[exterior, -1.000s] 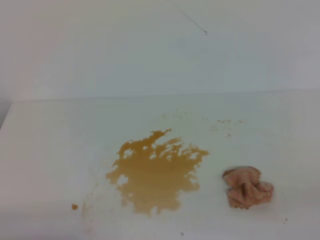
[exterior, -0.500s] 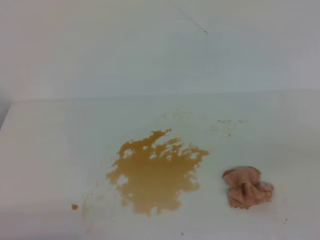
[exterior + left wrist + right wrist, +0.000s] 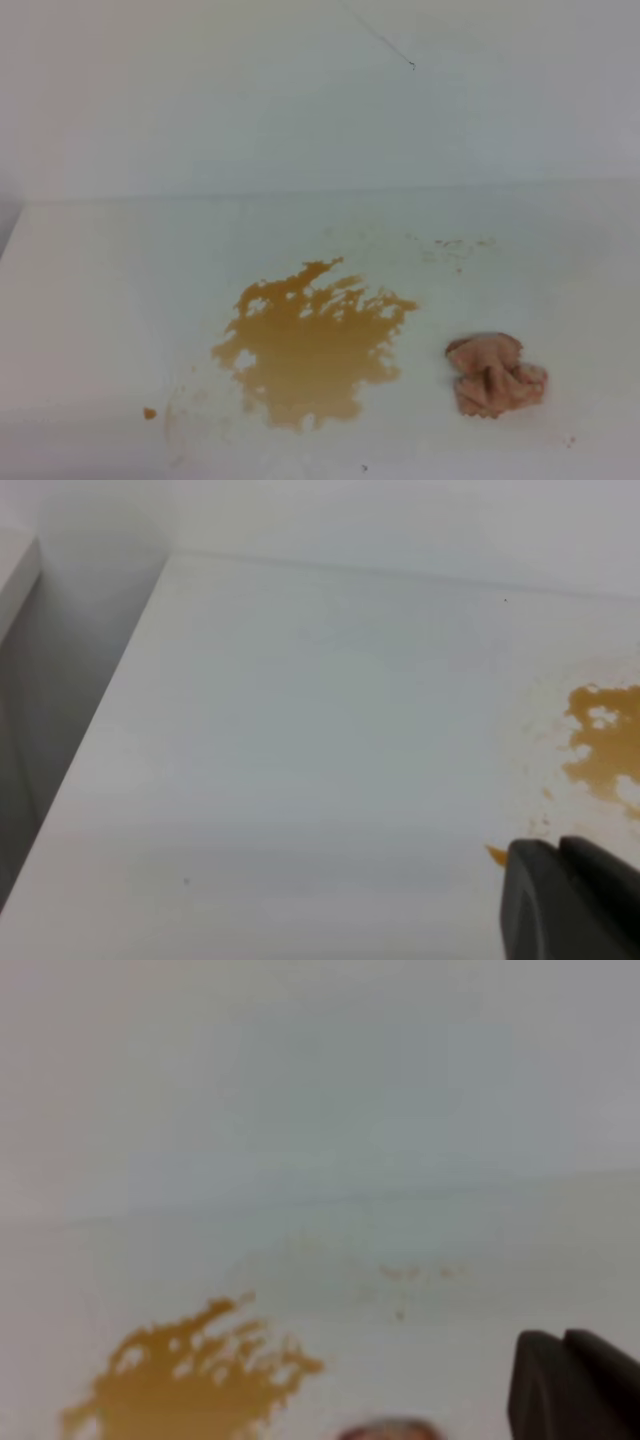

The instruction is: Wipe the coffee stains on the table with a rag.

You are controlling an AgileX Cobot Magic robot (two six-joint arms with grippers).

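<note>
One large amber-brown blotch, the coffee stains (image 3: 308, 350), is spread near the middle of the table (image 3: 100, 300), ragged at its edges and ringed by small specks, with one separate drop (image 3: 149, 412) off to its lower left. Faint tan flecks (image 3: 455, 245) are also seen farther back on the right. The rag (image 3: 495, 375), a crumpled salmon-pink lump much smaller than the blotch, is lying to the right of it, near but apart, dry white surface showing between them.

No wiping is judged to have begun: the blotch is whole and the rag is untouched, so the step in hand is taken to be the approach to the rag. In the high view neither arm is seen. In the wrist views only a dark corner of each tool is shown, the left gripper (image 3: 575, 900) and the right gripper (image 3: 575, 1385), and whether the jaws are spread or closed cannot be told from these. Nothing is seen to be held.

The next move is judged to call for the right arm, being nearer, to be lowered over the rag, the cloth to be pinched through its folds, then dragged leftward across the liquid with steady downward pressure.

The table is plain, glossy and white, and is backed by a bare pale wall (image 3: 300, 90) marked by one thin dark line (image 3: 385, 42).
</note>
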